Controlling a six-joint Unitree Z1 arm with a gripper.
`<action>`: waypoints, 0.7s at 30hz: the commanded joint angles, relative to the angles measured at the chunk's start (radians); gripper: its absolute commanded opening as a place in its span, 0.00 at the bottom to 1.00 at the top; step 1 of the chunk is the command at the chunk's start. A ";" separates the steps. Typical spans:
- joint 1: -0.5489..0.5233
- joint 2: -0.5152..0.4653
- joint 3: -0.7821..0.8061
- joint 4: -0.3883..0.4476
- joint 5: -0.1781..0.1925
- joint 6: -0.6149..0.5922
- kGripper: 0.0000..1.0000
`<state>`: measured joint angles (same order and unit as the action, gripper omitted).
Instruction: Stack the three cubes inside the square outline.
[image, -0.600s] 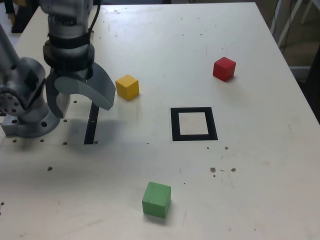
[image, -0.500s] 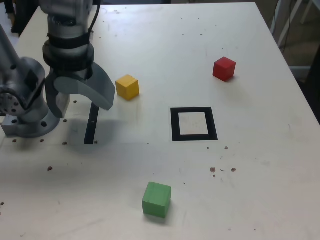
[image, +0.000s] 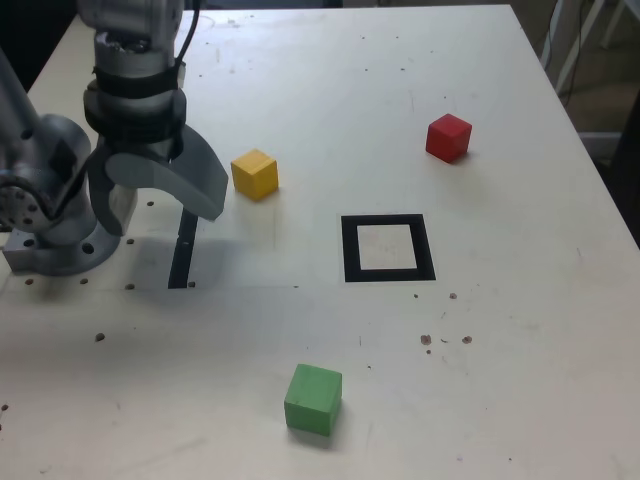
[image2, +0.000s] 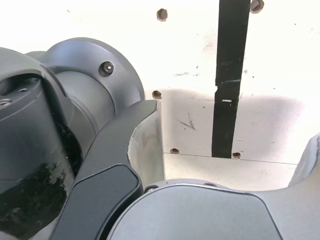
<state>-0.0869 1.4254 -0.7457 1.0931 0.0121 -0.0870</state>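
Observation:
My gripper (image: 160, 207) hangs open over the table at the exterior view's left, near the arm's base, with nothing between its fingers. The yellow cube (image: 254, 174) sits just to its right. The red cube (image: 447, 137) lies far back on the right. The green cube (image: 313, 398) rests near the front edge. The square outline (image: 387, 248) lies flat mid-table with nothing in it. In the wrist view only the gripper (image2: 230, 160), the arm's base and the table show; the cubes and the outline are out of that view.
The arm's grey base (image: 55, 215) stands at the exterior view's left edge. A thin black strip (image: 184, 248) lies under the gripper, also seen as a black strip (image2: 227, 80) in the wrist view. Metal legs (image: 575, 40) stand beyond the table's far right corner.
The gripper has shifted very slightly; the cubes and the outline have not moved.

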 joint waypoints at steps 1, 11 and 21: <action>0.004 -0.001 -0.015 0.009 0.010 0.007 0.99; 0.043 0.017 -0.114 0.016 0.074 0.126 0.99; 0.077 0.121 -0.391 0.157 0.163 0.298 0.97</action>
<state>-0.0110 1.5276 -1.1051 1.2353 0.1676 0.1977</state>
